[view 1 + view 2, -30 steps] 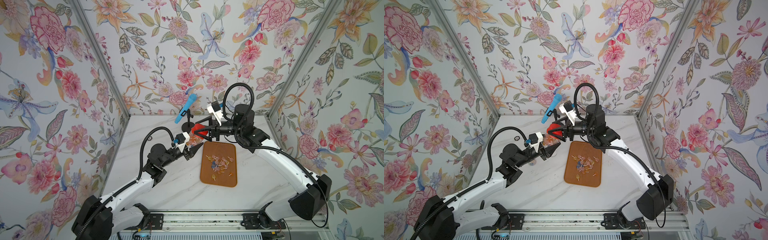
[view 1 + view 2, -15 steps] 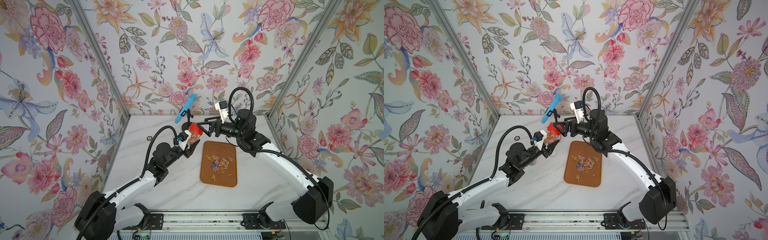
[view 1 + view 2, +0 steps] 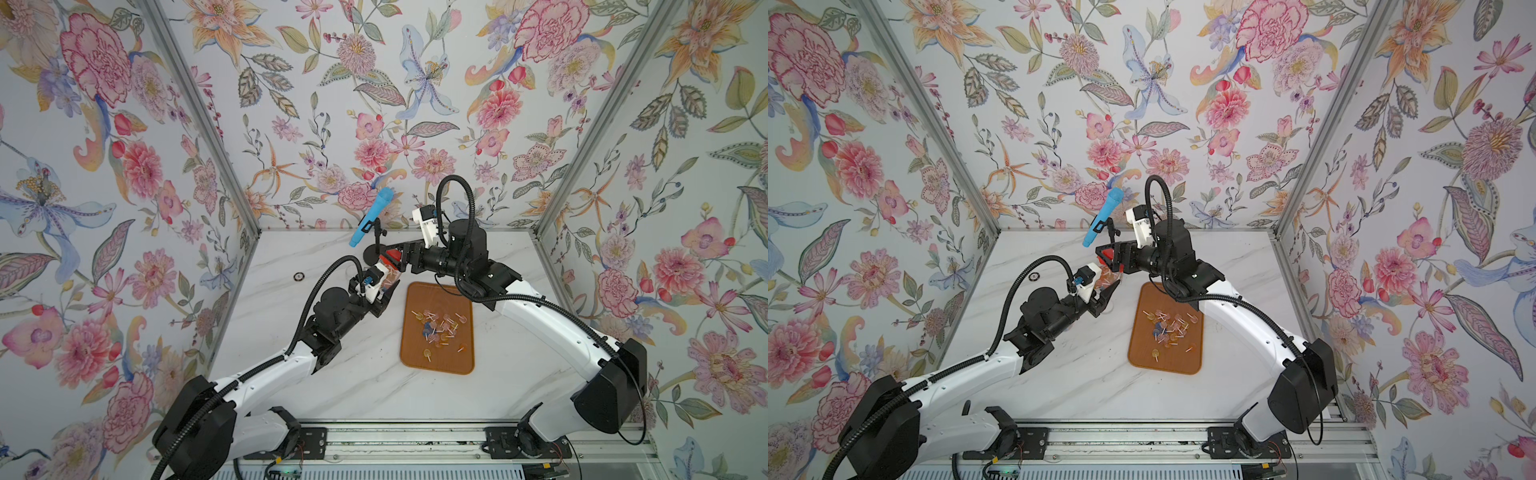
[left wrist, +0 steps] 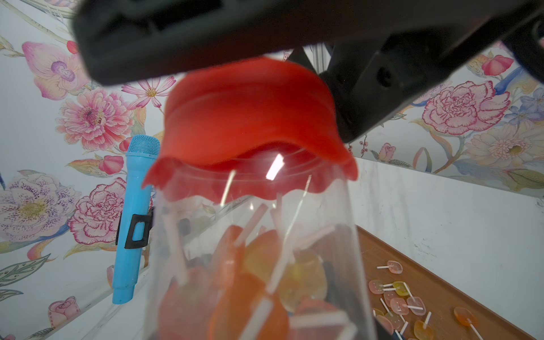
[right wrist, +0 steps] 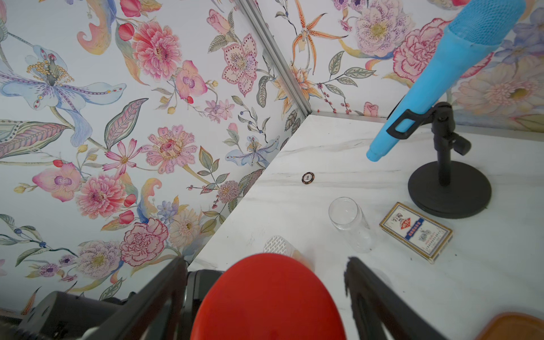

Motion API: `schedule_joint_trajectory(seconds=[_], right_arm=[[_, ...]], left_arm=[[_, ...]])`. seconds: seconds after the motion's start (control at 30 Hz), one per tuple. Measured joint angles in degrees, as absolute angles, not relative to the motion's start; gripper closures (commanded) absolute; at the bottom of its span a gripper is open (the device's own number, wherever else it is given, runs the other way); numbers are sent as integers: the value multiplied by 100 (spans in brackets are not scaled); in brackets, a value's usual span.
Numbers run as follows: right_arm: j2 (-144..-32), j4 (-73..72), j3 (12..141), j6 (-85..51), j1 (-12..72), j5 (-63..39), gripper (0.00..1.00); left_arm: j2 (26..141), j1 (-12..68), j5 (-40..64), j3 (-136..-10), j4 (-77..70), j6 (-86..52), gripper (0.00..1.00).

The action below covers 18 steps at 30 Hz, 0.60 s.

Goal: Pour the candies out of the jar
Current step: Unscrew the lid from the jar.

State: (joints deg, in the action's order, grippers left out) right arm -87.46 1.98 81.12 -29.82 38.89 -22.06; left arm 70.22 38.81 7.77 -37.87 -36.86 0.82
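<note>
While a clear jar [image 4: 253,223] of lollipop candies [image 4: 235,279] is being held clamped in the left gripper [image 3: 385,291] above the marble table [image 3: 374,395], its red lid [image 5: 265,297] is being straddled by the right gripper [image 5: 265,262], one black finger on each side; whether the lid is actually being squeezed cannot be told. In the left wrist view the lid is being shown seated over the jar's mouth, with orange and yellow heads and pale sticks piled behind the clear wall. The jar is being held tilted just off the far left corner of a brown tray [image 3: 440,291], near whose middle scattered candies [image 3: 438,330] are being shown. Behind the grippers a blue toy microphone [image 5: 441,73] is being propped at a slant on a black stand [image 5: 449,188], and a boxed card deck [image 5: 416,231], an empty clear container [image 5: 350,223] standing upright and a poker chip [image 5: 308,177] are being shown resting on the table nearby.
</note>
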Motion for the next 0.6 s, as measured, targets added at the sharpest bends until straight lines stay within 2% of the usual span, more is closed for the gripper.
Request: schedule_joint_trajectory(seconds=[0.1,0.3,0.6], right_arm=[[-8796,235,8132,-3072,3887,-2206,29],[-8805,222,8134,-3192,3918,-2200,33],[-8809,145,8134,-3055,3894,-2379,51]], left_arm=[[7022,3903,690,-3787,-3682,139,100],[7019,3931,550,-3787,-3642,220,100],[6989,3940,567,-3789,-3638,207,100]])
